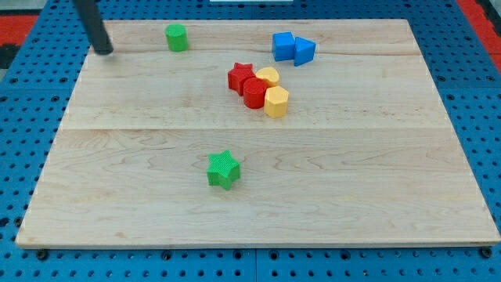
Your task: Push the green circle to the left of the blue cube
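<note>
My tip (104,51) rests on the surface (352,180), left of the green circle (177,37), apart. The blue cube (282,45) sits well right. No jaws fitted.

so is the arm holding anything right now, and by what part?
Nothing is held. My tip rests on the board near the view's top left, apart from every block; the green circle sits to its right, untouched, and the blue cube lies further right.

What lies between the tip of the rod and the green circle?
Nothing: the camera view shows only bare board between my tip and the green circle, which lies to the view's right of it.
</note>
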Robot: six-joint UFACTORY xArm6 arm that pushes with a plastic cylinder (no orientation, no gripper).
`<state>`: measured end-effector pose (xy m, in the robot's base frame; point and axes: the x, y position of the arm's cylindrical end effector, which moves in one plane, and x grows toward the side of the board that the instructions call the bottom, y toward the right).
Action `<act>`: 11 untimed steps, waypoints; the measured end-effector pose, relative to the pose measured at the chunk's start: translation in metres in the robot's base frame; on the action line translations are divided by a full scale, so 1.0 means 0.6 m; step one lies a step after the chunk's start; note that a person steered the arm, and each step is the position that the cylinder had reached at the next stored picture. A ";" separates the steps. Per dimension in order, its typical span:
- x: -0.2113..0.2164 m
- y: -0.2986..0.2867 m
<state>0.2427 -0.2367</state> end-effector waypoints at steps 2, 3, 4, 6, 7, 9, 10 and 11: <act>-0.070 0.244; -0.059 0.085; -0.013 0.094; -0.030 0.288; -0.009 0.155; 0.035 0.324; 0.089 0.303; 0.087 0.361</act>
<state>0.2947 -0.0198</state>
